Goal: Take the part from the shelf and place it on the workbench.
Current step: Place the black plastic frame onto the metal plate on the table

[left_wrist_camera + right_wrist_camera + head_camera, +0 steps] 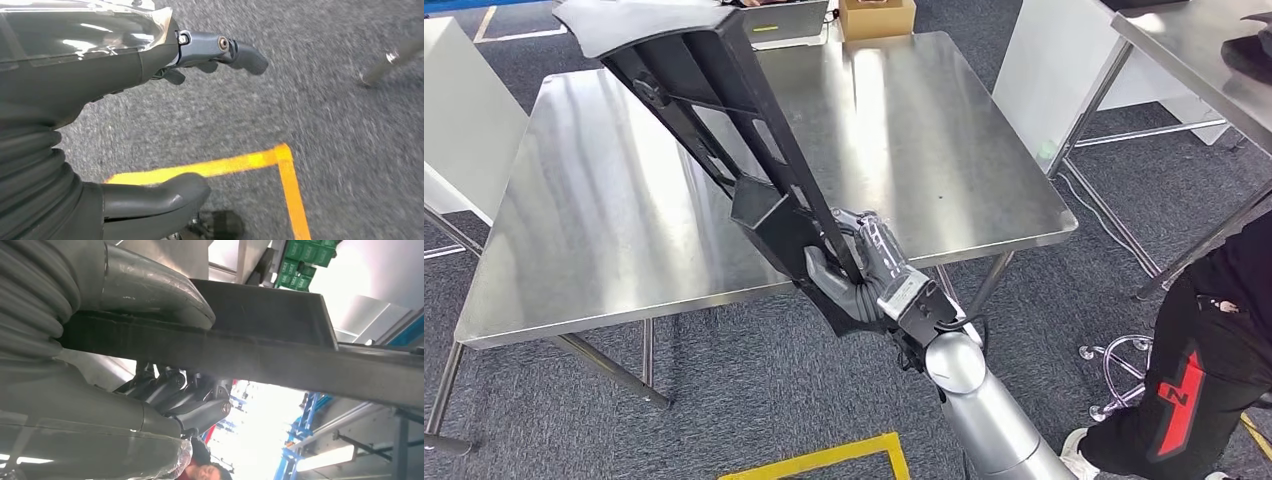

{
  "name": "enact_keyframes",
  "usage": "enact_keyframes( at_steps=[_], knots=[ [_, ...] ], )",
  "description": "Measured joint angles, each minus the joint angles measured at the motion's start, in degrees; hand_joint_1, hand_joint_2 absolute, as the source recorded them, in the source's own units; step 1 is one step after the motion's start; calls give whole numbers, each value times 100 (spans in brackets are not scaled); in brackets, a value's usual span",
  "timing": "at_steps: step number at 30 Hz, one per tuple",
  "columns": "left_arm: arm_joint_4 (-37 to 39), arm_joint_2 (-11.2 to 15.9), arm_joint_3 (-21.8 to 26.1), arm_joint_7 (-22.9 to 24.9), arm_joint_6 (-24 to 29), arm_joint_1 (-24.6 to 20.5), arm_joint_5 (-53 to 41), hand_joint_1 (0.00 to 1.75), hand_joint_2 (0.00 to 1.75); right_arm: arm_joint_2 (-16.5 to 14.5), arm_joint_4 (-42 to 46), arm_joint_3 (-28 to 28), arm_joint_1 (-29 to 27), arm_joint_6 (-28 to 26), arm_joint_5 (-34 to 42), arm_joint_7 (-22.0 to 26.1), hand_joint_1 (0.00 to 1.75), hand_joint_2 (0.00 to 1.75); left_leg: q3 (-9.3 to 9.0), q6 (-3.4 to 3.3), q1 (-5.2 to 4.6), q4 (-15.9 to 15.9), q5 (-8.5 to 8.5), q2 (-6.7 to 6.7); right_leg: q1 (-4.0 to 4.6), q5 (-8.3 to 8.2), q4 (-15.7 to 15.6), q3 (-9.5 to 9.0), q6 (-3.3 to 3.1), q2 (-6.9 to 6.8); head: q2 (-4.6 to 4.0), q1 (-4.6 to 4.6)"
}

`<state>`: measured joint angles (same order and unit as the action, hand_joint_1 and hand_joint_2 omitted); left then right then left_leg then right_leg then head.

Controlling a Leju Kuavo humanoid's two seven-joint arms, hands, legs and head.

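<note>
Item: part (724,130) — a long black moulded frame with open cut-outs and a box-like block near its lower end. It stood tilted over the workbench (944,150), its wide upper end leaning far and left, its lower end at the near edge of the bench. It was held in the air, not yet laid down.

Holder: right hand (864,275), at the near edge of the bench, fingers wrapped round the lower end of the part. In the right wrist view the thumb (160,295) lay along one face and the dark fingers (175,395) curled under the opposite one, a firm clasp on a flat bar.

Left hand (200,115): over the grey carpet, thumb and fingers apart, nothing in it.

Handling, as judged: stiff and hollow-framed, probably light for its length, but held at one end — the long upper reach would lever against the grip. Smooth plastic faces, likely to slip or twist if the clasp loosened. A hold nearer the block would have balanced better.

Surroundings: bare steel bench top; a cardboard box (876,17) at its far edge; a second steel table (1194,60) at far right; a person in black trousers (1204,380) standing near right beside a stool base; yellow floor tape (824,460) near. The box and the person were the likeliest obstacles to the swinging upper end.
</note>
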<state>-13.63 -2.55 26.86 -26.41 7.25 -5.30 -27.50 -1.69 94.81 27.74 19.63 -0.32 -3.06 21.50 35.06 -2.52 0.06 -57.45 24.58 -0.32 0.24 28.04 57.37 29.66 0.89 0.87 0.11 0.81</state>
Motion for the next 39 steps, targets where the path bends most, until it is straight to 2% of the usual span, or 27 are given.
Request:
enact_keyframes(
  at_steps=[2,5,6,7,8,10,11,12,14,16,18,20,21,22,23,24,25,26,28,29,31,33,34,36,37,38,39],
  knots=[
    [1,1,1,1,1,-7,-2,0,175,-1,3,-3,24,1,0,6,175,175,-122,-55,22,58,-5,3,-6,59,290,119,48,-14,0,5],
    [1,-2,1,1,1,-17,-8,0,175,8,5,-7,33,1,0,10,175,175,-201,-90,32,74,66,-2,-47,339,1286,783,67,-24,0,11],
    [1,-7,1,1,1,-13,-10,0,175,13,5,-8,19,1,0,10,175,175,-226,-86,33,74,98,-7,-58,420,1517,988,77,-25,0,10],
    [1,-12,1,1,1,-7,-10,0,175,18,5,-9,4,1,0,10,175,175,-263,-76,36,73,135,-12,-70,415,1560,1101,112,-26,0,11],
    [1,-16,1,1,1,-2,-11,0,175,20,5,-9,-5,1,0,10,175,175,-317,-60,40,73,176,-19,-84,292,1383,1098,175,-30,0,10],
    [1,-24,1,1,1,0,-11,0,175,21,6,-9,-11,1,0,10,175,175,-436,-12,46,73,277,-26,-118,-184,592,853,311,-58,0,12],
    [1,-26,1,1,1,0,-11,0,175,21,6,-9,-10,1,1,10,175,175,-489,20,43,71,326,-28,-115,-328,251,738,299,-78,0,14],
    [1,-25,1,1,2,-2,-11,0,175,22,8,-9,-11,1,1,10,175,175,-519,58,37,73,372,-25,-106,-421,40,648,251,-93,0,12],
    [1,-23,1,1,3,1,-11,0,175,24,10,-10,-19,1,1,9,175,175,-566,124,31,52,417,-14,-83,-400,-31,591,73,-90,0,9],
    [0,-20,1,0,5,7,-11,0,175,21,19,-10,-27,1,-6,9,175,175,-543,175,51,-66,454,3,-109,-408,-48,496,-33,-67,0,8],
    [-1,-22,1,-4,7,7,-11,0,175,12,26,-8,-19,0,-22,9,175,175,-308,221,69,-508,596,13,-121,-359,-65,389,-122,-60,0,5],
    [1,-26,1,-9,5,20,-11,0,175,5,27,-5,-21,-2,-55,7,175,175,160,261,71,-1234,862,13,-100,-294,-65,328,-184,-60,0,1],
    [1,-25,2,-10,2,31,-11,0,175,5,27,-4,-33,-5,-78,3,175,175,383,270,71,-1500,945,14,-87,-260,-65,299,-198,-56,0,1],
    [1,-21,2,-11,-2,42,-11,0,175,4,27,-2,-47,-10,-100,-3,175,175,539,268,71,-1611,931,14,-75,-223,-64,264,-202,-51,0,1],
    [1,-16,2,-11,-7,48,-11,0,175,2,27,1,-60,-15,-120,-11,175,175,579,252,70,-1504,788,14,-64,-185,-64,219,-200,-46,0,0],
    [1,-9,3,-13,-11,51,-11,0,175,-3,27,3,-67,-20,-138,-16,175,175,512,222,66,-1205,539,14,-52,-145,-64,163,-195,-41,0,0],
    [1,4,3,-14,-14,52,-11,0,175,-10,27,5,-71,-25,-151,-21,175,175,379,175,55,-805,258,16,-43,-103,-67,110,-186,-38,0,1],
    [2,20,3,-15,-18,51,-11,0,175,-19,28,6,-70,-31,-164,-23,175,175,247,127,34,-467,105,21,-23,-64,-69,62,-168,-37,0,5],
    [1,46,4,-19,-33,52,-19,0,175,-36,34,7,-67,-57,-201,-31,175,175,83,40,-16,-92,73,9,-4,-7,-70,1,-108,-32,0,5],
    [1,58,4,-19,-44,58,-24,0,175,-42,38,11,-71,-72,-230,-36,175,175,58,10,-34,-56,133,1,14,-8,-42,-20,-61,-29,0,5],
    [2,66,5,-18,-77,72,-43,0,175,-48,53,23,-84,-107,-287,-45,175,175,-81,-51,-22,27,86,-8,26,19,65,-37,22,-28,-1,4],
    [3,70,6,-17,-107,70,-59,0,175,-45,72,36,-80,-134,-316,-46,175,175,-223,-92,8,63,71,-3,12,138,439,148,72,-32,-1,11],
    [3,74,7,-17,-114,67,-61,0,175,-44,78,41,-80,-143,-322,-45,175,175,-248,-100,13,68,83,0,-8,229,758,343,81,-35,-1,15],
    [3,74,6,-17,-116,72,-61,0,175,-36,85,49,-98,-149,-329,-44,175,175,-273,-105,19,68,128,-7,-39,470,1449,863,97,-35,0,16],
    [3,70,8,-17,-116,78,-61,0,175,-31,86,52,-111,-150,-336,-45,175,175,-294,-96,22,67,159,-12,-56,546,1609,1043,116,-37,0,15],
    [3,64,11,-17,-115,84,-60,0,175,-26,86,57,-120,-150,-351,-45,175,175,-332,-80,30,67,197,-19,-76,533,1578,1129,162,-39,0,15],
    [3,57,20,-18,-114,87,-55,0,175,-22,86,65,-118,-150,-377,-45,175,175,-384,-59,40,67,238,-26,-96,394,1325,1091,220,-44,0,16]
  ],
)
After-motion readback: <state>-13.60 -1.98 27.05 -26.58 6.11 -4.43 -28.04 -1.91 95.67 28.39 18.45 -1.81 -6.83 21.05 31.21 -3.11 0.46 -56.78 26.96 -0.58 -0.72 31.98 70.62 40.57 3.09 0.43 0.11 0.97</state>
